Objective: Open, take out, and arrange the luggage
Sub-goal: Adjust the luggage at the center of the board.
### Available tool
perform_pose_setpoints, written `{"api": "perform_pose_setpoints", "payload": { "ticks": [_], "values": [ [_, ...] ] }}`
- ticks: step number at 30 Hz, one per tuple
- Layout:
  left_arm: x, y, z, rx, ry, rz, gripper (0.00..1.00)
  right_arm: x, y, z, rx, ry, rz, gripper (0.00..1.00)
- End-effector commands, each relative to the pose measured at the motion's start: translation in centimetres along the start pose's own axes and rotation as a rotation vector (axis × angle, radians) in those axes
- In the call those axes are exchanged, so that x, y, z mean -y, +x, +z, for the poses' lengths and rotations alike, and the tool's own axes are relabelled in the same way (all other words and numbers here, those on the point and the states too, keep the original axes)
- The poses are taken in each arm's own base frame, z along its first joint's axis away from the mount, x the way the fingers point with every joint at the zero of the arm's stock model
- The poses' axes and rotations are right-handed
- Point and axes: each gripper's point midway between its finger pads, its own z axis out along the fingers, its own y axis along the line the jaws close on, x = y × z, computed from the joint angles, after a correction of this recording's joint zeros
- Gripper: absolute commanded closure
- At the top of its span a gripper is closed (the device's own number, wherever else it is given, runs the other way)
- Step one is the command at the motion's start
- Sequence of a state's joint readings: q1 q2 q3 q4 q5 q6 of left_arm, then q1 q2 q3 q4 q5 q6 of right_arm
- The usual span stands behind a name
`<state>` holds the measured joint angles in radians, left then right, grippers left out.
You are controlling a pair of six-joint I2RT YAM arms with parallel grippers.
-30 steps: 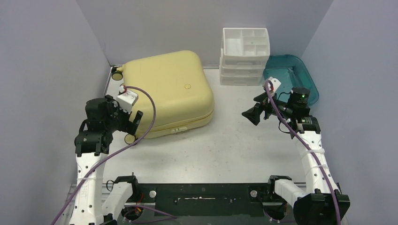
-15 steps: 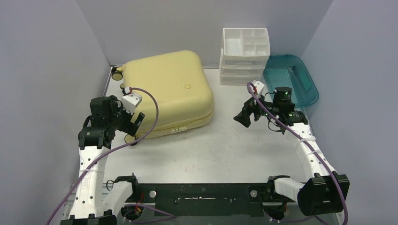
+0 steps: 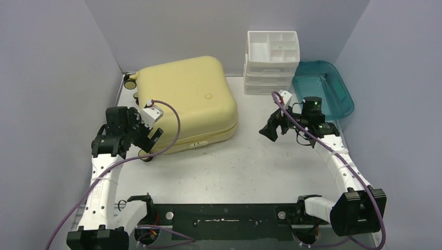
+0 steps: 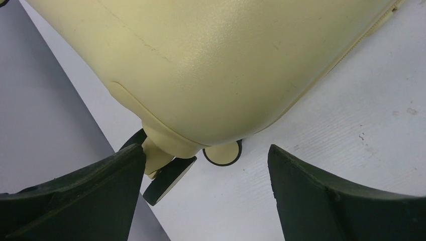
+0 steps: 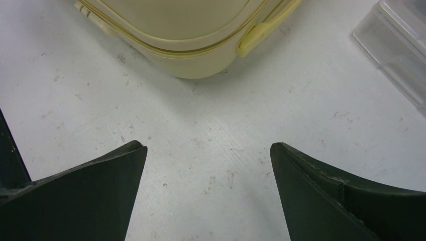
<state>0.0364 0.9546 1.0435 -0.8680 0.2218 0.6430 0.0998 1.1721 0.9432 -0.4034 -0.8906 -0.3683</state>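
A closed suitcase [image 3: 193,96] lies flat on the left rear of the table [image 3: 234,161], its contents hidden. Behind, at the back wall, stands a white drawer organizer [image 3: 272,62] beside a teal tray [image 3: 344,91]. The pale-yellow hard shell has rounded corners, a seam running round its side and a small wheel [image 4: 221,152] at the near-left corner. The left gripper [image 3: 150,136] gapes wide at that corner, holding nothing. The right gripper [image 3: 267,131], jaws spread, hovers over bare table right of the case.
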Motion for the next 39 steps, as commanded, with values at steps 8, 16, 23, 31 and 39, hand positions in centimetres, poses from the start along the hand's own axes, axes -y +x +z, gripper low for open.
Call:
{"api": "perform_pose_setpoints", "payload": {
  "ticks": [8,16,23,31,39],
  "values": [
    [2.3,0.9,0.8,-0.007,0.138,0.038,0.25,-0.1,-0.6,0.4,0.033,-0.018,-0.056,0.00],
    [4.9,0.7,0.7,0.034,0.244,-0.017,0.37,-0.1,-0.5,0.5,0.036,-0.017,-0.055,0.00],
    [5.4,0.4,1.4,0.066,0.240,-0.104,0.52,0.4,-0.3,1.4,0.033,0.011,-0.033,0.00],
    [7.1,-1.6,1.8,0.116,0.299,-0.127,0.52,2.5,-1.2,4.3,-0.054,0.157,-0.021,0.00],
    [10.3,-2.7,2.5,0.121,0.370,-0.073,0.52,2.5,-2.0,8.6,-0.187,0.114,0.019,0.00]
  ]
}}
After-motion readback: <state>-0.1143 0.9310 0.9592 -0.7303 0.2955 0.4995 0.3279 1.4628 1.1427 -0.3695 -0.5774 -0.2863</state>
